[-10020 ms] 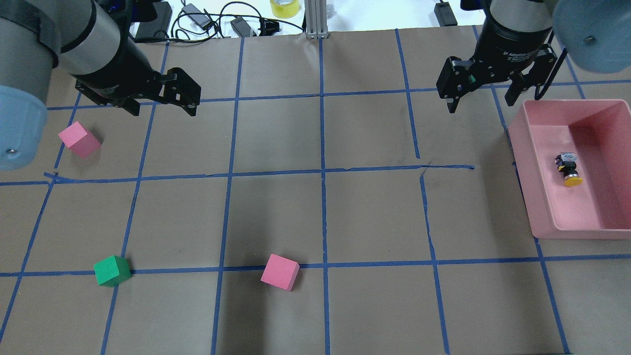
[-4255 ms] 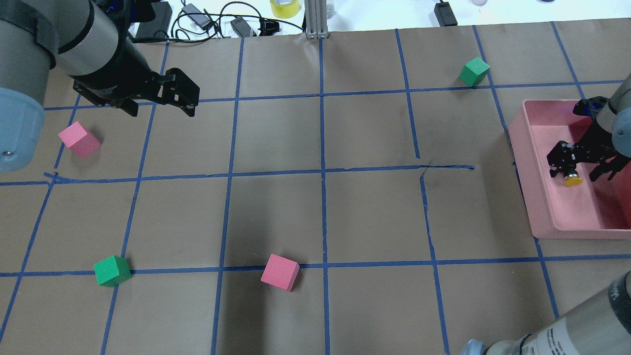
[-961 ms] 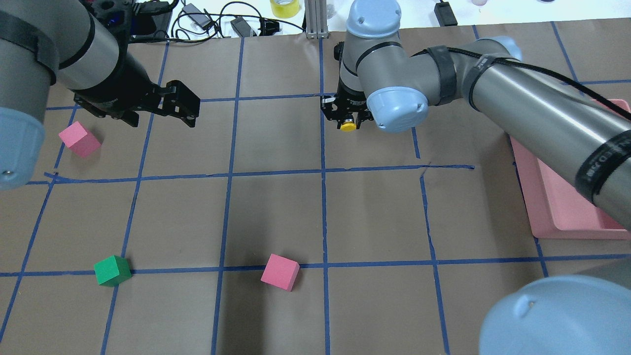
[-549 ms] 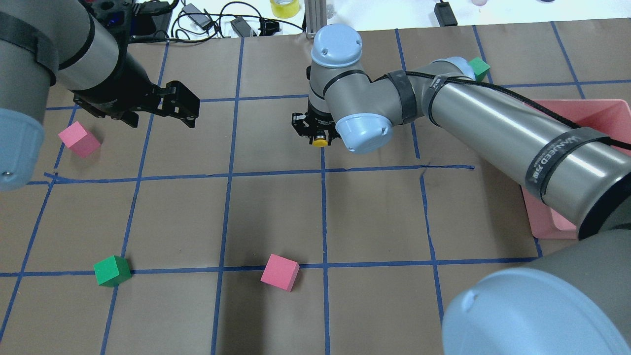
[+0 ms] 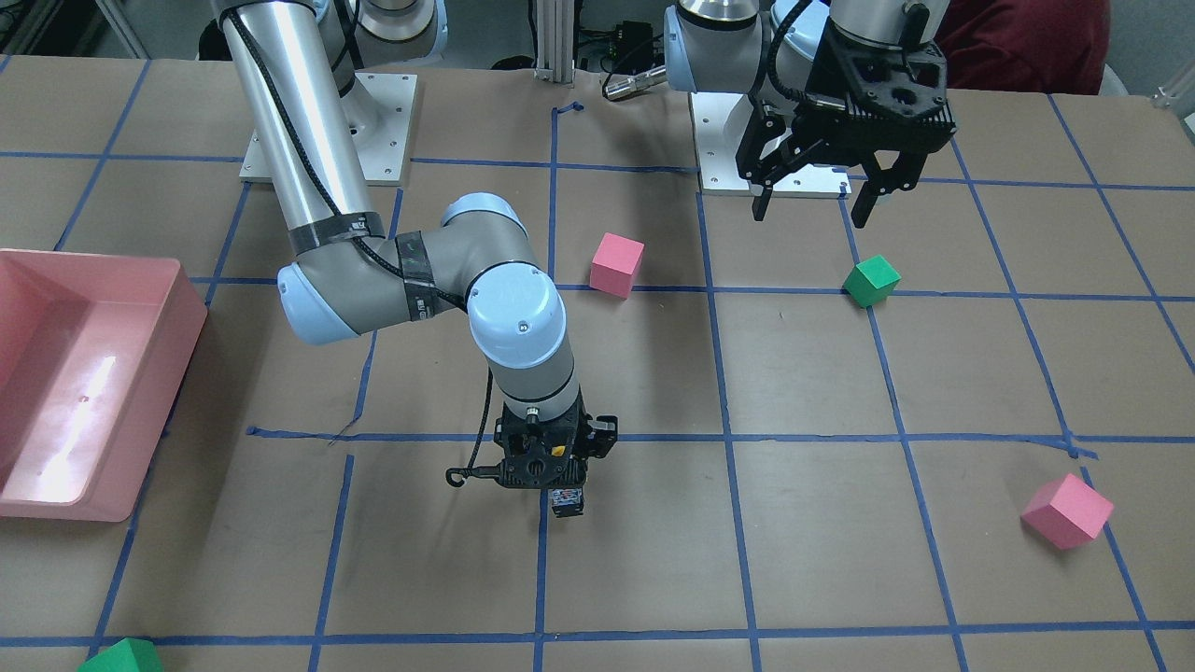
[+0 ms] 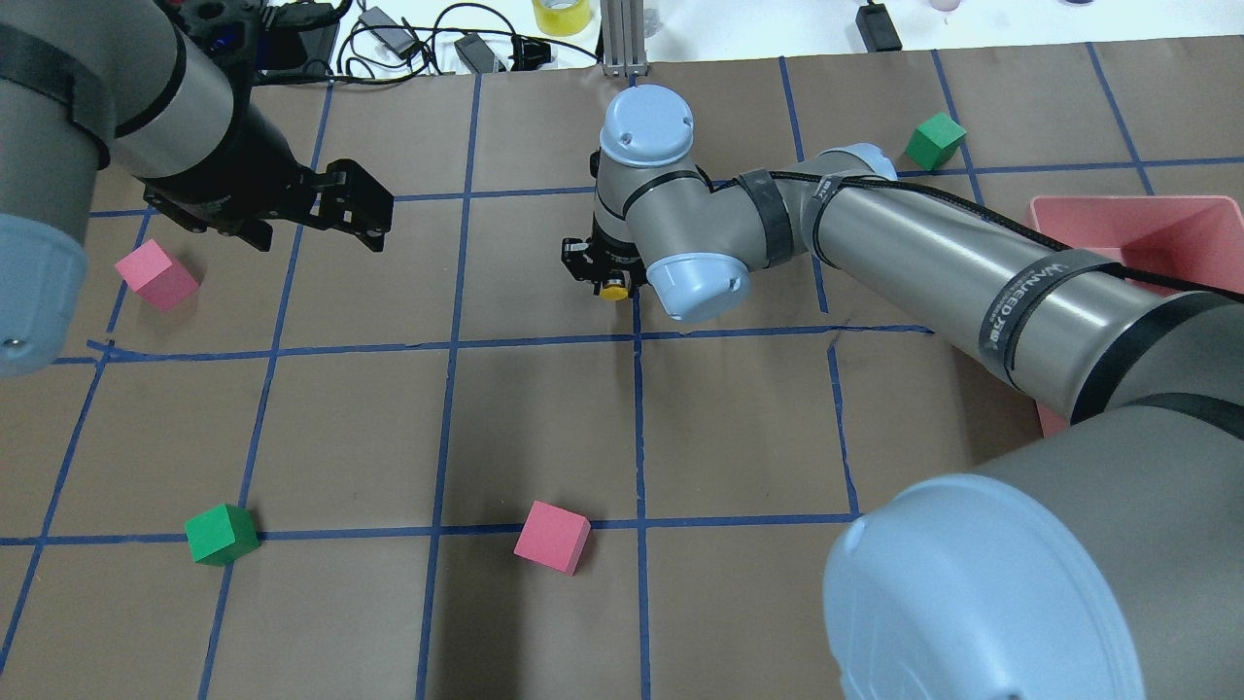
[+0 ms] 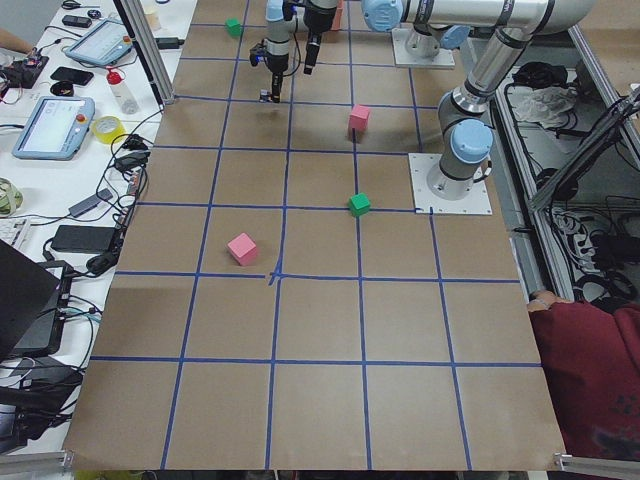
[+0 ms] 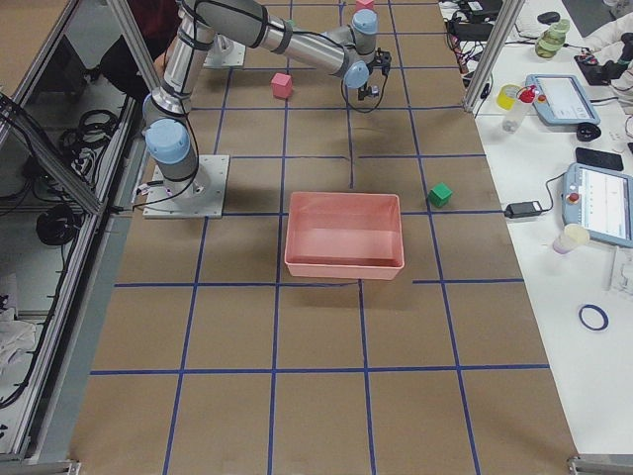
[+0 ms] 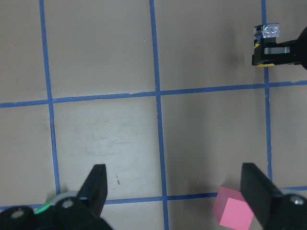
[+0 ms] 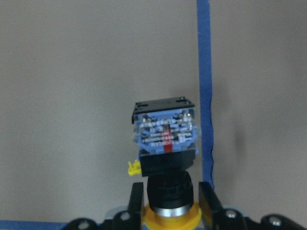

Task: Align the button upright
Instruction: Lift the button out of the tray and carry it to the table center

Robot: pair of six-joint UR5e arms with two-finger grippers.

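Standing here, I count four cubes on the worktop (image 5: 840,560). Two are pink: the pink cube nearer the robot (image 5: 616,264) and the pink cube out on its left (image 5: 1066,511). The other two are green: the green cube on the robot's left side (image 5: 871,281) and the green cube on its right side (image 6: 935,140). There is one pink bin (image 8: 344,269) and one button (image 10: 165,136). Two arms work the worktop, the right arm (image 5: 308,121) and the left arm (image 6: 146,97). Each ends in one claw, making two: the right claw (image 5: 560,478) and the left claw (image 5: 808,213).
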